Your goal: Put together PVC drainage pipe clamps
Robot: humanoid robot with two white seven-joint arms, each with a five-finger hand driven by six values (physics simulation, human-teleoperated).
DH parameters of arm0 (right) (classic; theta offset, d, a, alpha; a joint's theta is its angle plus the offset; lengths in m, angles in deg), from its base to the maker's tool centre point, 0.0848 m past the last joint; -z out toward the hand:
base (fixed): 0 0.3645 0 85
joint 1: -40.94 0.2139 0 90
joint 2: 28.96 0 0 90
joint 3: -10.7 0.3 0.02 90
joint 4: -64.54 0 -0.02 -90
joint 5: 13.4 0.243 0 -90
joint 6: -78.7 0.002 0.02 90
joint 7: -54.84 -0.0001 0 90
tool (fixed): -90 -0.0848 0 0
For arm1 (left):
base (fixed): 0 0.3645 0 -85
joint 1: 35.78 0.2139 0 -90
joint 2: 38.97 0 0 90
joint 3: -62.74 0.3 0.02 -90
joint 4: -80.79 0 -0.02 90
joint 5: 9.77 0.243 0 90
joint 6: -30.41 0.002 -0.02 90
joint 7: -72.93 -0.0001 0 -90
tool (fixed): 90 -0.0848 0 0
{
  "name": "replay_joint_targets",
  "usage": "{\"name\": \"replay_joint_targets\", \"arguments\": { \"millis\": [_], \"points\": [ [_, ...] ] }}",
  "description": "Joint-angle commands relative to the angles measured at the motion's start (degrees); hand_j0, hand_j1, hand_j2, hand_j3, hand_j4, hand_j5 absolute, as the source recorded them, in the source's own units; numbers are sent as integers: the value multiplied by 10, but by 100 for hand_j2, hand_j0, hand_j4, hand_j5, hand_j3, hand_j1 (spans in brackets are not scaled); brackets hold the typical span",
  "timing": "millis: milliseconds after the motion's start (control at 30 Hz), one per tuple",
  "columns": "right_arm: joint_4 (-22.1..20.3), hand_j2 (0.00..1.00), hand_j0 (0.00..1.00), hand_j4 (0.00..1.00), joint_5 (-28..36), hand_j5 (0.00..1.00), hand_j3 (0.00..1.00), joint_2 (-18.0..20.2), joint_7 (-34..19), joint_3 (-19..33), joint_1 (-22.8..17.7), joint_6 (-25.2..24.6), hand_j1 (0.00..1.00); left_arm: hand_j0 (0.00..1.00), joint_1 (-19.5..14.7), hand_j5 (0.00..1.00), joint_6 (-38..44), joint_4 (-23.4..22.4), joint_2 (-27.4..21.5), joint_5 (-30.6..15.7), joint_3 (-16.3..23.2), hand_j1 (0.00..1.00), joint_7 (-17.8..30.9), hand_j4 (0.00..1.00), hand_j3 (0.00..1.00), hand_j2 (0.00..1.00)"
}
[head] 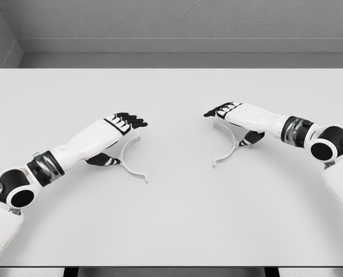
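Note:
Two white curved clamp halves lie on the white table. The left clamp half arcs from under my left hand down to a flanged end near the table's middle. My left hand hovers over its upper end, black fingers stretched flat to the right and thumb low beside the arc. The right clamp half mirrors it. My right hand reaches over its upper end, fingers extended to the left, thumb below. I cannot tell whether either hand touches its piece. Both hands hold nothing visibly.
A grey wall runs behind the table's far edge. The near edge of the table lies at the bottom of the picture. A gap of bare tabletop separates the two clamp halves.

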Motion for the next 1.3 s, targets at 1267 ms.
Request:
{"name": "replay_joint_targets", "arguments": {
  "millis": [1267],
  "points": [
    [68, 100, 100, 100, -14, 100, 100, -38, 0, -11, 50, -1, 100, 100, -6, 100, 30, -21, 17, 0, 17, 100, 0, 100, 100, 100]
  ]
}}
